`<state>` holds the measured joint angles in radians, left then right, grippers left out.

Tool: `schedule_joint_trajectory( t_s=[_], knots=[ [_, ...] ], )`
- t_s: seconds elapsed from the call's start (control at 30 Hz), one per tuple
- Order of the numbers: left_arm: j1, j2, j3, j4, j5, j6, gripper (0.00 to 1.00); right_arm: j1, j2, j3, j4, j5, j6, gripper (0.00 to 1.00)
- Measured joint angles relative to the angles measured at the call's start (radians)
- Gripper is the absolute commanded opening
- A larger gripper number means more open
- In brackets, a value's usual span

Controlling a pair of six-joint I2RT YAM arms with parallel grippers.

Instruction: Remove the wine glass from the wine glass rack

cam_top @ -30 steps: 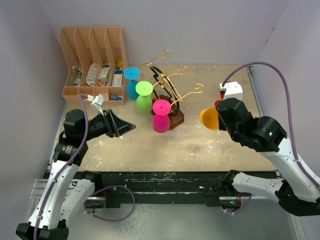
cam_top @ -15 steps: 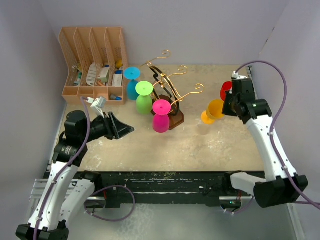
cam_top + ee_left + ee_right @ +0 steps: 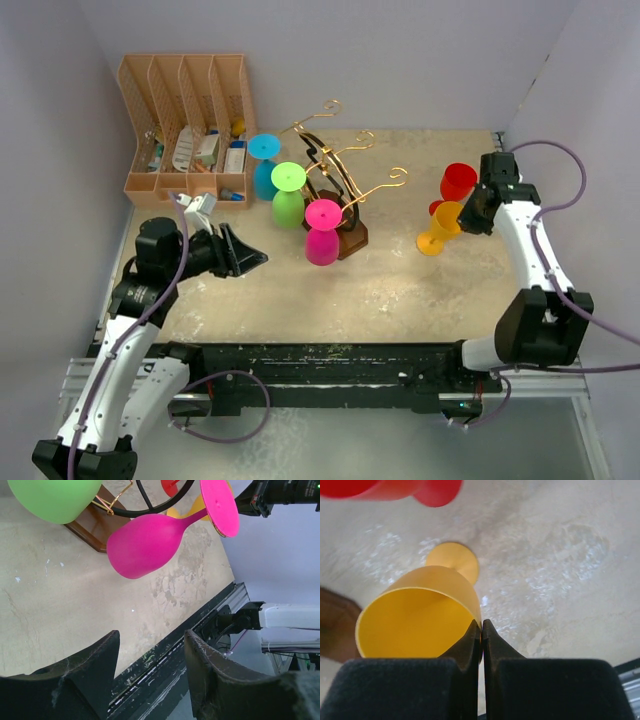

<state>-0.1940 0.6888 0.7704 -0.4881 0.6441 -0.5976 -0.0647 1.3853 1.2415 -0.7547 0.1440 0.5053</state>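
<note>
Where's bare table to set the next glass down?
Widest bare patch of table: the front, between the pink glass, the yellow glass and the near edge. A smaller gap lies between the wine glass rack and the red glass. Crowded: back left, where blue glass and green glass hang near the organiser.

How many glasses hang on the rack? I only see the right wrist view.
Observer: Three: a blue glass, a green glass and a pink glass, all upside down on the rack.
Operator: Where is the left gripper?
Observer: The left gripper is open and empty, aimed at the pink glass but apart from it.
Operator: Is my yellow glass clear of the rack?
Observer: Yes. The yellow glass, pinched at its rim by the right gripper, leans well to the right of the rack.
</note>
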Motion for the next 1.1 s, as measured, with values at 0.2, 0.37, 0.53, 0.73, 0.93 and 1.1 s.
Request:
schedule_joint_trajectory(
  t_s=[0.2, 0.37, 0.53, 0.73, 0.93, 1.1],
  knots=[
    [0.0, 0.005, -0.003, 0.0, -0.014, 0.019, 0.57, -0.061, 0.013, 0.019, -0.039, 0.102, 0.092, 0.0],
    [0.0, 0.016, -0.004, 0.001, -0.022, 0.033, 0.57, -0.103, 0.022, 0.088, -0.064, 0.147, 0.133, 0.0],
    [0.0, 0.03, -0.004, 0.0, -0.027, 0.042, 0.57, -0.112, 0.066, 0.137, -0.073, 0.185, 0.152, 0.0],
    [0.0, 0.026, -0.004, 0.0, -0.029, 0.042, 0.57, -0.12, 0.101, 0.137, -0.08, 0.209, 0.179, 0.0],
    [0.0, 0.016, -0.004, 0.0, -0.029, 0.042, 0.57, -0.125, 0.107, 0.137, -0.078, 0.209, 0.196, 0.0],
    [0.0, 0.007, -0.004, 0.0, -0.029, 0.042, 0.57, -0.126, 0.146, 0.138, -0.076, 0.199, 0.2, 0.0]
  ],
)
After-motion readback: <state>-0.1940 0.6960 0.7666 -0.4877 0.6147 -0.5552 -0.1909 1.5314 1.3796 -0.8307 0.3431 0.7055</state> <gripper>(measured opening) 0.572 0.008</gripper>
